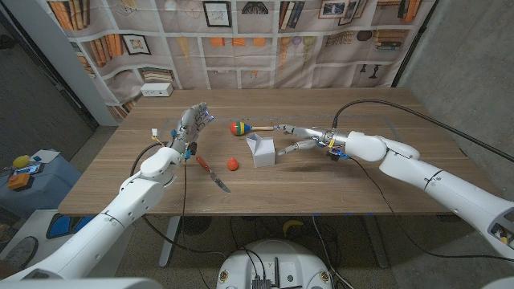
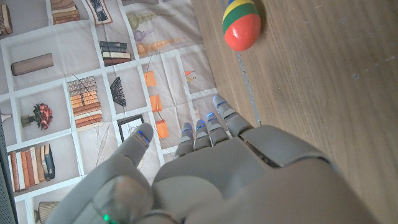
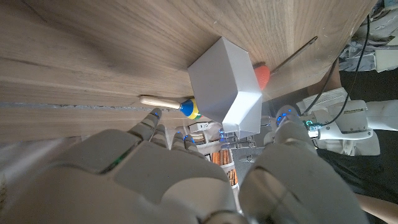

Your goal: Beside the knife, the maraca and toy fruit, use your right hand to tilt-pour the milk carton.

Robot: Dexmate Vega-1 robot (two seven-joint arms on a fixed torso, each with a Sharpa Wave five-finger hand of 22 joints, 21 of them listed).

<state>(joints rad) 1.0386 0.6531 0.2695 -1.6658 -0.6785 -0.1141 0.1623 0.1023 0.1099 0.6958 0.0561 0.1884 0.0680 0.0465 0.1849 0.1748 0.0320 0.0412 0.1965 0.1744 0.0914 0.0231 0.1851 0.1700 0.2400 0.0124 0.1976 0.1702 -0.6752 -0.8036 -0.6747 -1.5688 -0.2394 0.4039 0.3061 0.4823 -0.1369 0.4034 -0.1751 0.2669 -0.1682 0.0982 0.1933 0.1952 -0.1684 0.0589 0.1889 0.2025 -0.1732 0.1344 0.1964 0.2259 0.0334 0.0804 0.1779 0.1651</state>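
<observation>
The white milk carton (image 1: 261, 150) stands upright at the table's middle, its top open; the right wrist view shows the carton (image 3: 224, 81) just beyond my fingers. My right hand (image 1: 301, 138) is close to the carton's right side, fingers and thumb spread, holding nothing. The right hand (image 3: 186, 180) does not visibly touch the carton. The maraca (image 1: 238, 127) lies behind the carton, its red, green and blue head (image 2: 242, 25) showing in the left wrist view. A small red toy fruit (image 1: 232, 164) and a red-handled knife (image 1: 213, 172) lie left of the carton. My left hand (image 1: 191, 124) is raised, fingers apart.
The wooden table (image 1: 361, 172) has bare room to the right and in front of the carton. A black cable (image 1: 401, 112) runs over the table's right part. Behind the table hangs a printed bookshelf backdrop (image 1: 241, 32).
</observation>
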